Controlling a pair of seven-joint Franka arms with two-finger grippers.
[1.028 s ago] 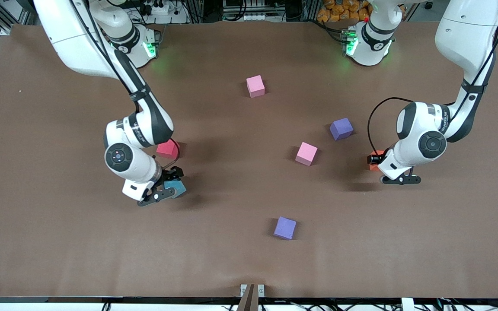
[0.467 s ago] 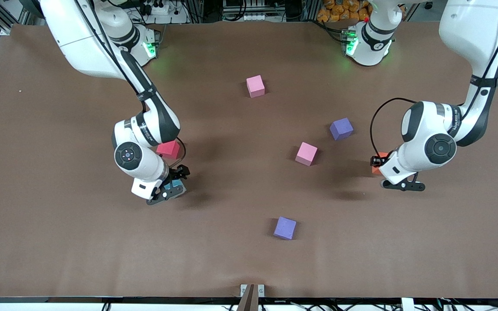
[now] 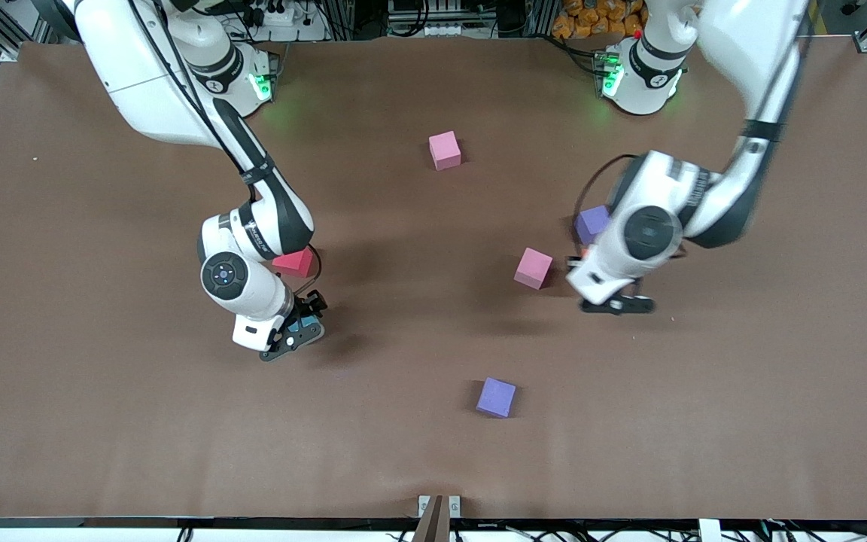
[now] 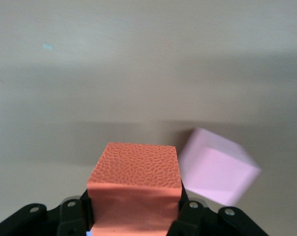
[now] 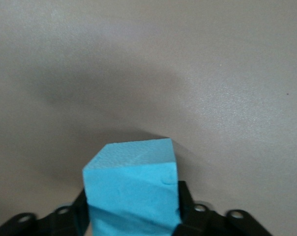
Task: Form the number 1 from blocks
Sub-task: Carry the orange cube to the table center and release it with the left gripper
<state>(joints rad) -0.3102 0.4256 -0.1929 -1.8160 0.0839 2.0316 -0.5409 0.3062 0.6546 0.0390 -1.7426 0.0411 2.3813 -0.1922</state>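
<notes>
My left gripper (image 3: 597,284) is shut on the orange block (image 4: 136,172), lifted well over the table beside a pink block (image 3: 533,268); that pink block (image 4: 215,169) also shows in the left wrist view. In the front view the arm hides nearly all of the orange block. My right gripper (image 3: 298,325) is closing on the light blue block (image 5: 131,172), its fingers on both sides, low at the table. The red block (image 3: 294,262) lies close by, half hidden under the right arm. A second pink block (image 3: 445,150) sits nearer the robots' bases.
One purple cube (image 3: 593,223) lies partly under the left arm's wrist. Another purple cube (image 3: 496,397) sits nearer the front camera, between the two grippers. The brown table (image 3: 102,421) stretches wide round them.
The left arm has carried the orange block from its own end toward the middle, and is still moving past the pink block. The right gripper is closing on the light blue block.
</notes>
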